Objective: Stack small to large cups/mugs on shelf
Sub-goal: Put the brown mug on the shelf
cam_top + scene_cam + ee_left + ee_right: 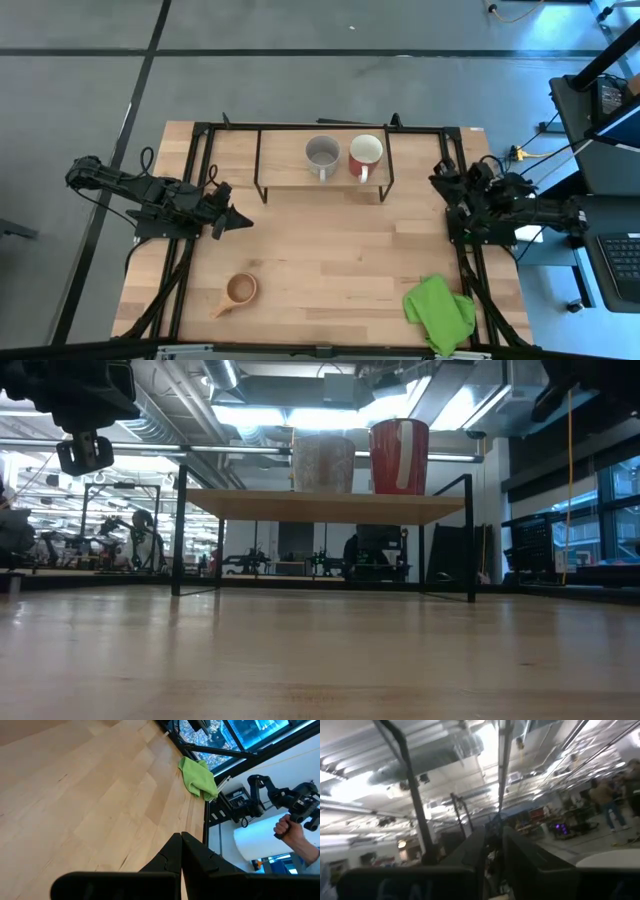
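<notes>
The light-wood shelf stands on thin black legs at the table's far middle. On it the grey mug and the red mug stand upright side by side, red to the right. The small tan wooden cup sits upright on the tabletop near the near-left corner. My left gripper hovers shut over the table's left part, pointing right, well apart from the cup. My right gripper moves, partly open, at the table's right edge, tilted upward.
A crumpled green cloth lies at the near-right corner. Black frame rails run along the table's left and right sides. Bare tabletop spreads between shelf and near edge. A person's hand shows beyond the table.
</notes>
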Robot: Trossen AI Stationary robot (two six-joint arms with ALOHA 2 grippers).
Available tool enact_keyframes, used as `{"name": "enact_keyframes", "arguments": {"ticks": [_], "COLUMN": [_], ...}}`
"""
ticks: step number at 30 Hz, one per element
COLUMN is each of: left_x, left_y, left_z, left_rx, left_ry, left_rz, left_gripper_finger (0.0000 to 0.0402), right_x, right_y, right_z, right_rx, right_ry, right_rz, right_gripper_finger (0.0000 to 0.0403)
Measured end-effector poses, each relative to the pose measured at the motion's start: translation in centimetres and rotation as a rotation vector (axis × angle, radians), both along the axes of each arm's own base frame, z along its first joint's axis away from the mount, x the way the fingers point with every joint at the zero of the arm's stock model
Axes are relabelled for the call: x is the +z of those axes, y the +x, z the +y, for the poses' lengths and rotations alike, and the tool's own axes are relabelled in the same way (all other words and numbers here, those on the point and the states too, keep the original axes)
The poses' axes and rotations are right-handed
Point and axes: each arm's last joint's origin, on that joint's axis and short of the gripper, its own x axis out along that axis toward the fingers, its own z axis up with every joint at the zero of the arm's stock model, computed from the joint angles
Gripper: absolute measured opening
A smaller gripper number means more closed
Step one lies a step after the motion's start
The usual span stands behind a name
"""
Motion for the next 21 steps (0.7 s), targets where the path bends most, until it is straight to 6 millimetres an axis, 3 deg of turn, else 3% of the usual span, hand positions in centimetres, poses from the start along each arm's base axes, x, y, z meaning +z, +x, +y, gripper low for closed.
{"name": "enact_keyframes", "arguments": {"ticks": [7, 16, 21], "left_x": [0.0, 0.0, 0.0], "left_y": [0.0, 0.0, 0.0], "left_z": [0.0, 0.1, 0.1], "left_rx": [0.001, 0.015, 0.015], "left_ry": [0.02, 0.034, 0.034], "left_rz": [-0.003, -0.005, -0.005], "left_gripper_finger": [0.0, 0.0, 0.0], "right_x": [0.4, -2.3, -3.4], "right_y": [-1.3, -0.9, -0.2], "right_z": [-0.2, -0.1, -0.1], "right_rx": [-0.083, -0.038, -0.028], "right_ry": [0.03, 0.046, 0.044], "right_rz": [-0.1, -0.168, -0.05], "right_gripper_finger": [0.0069, 0.0069, 0.0069]}}
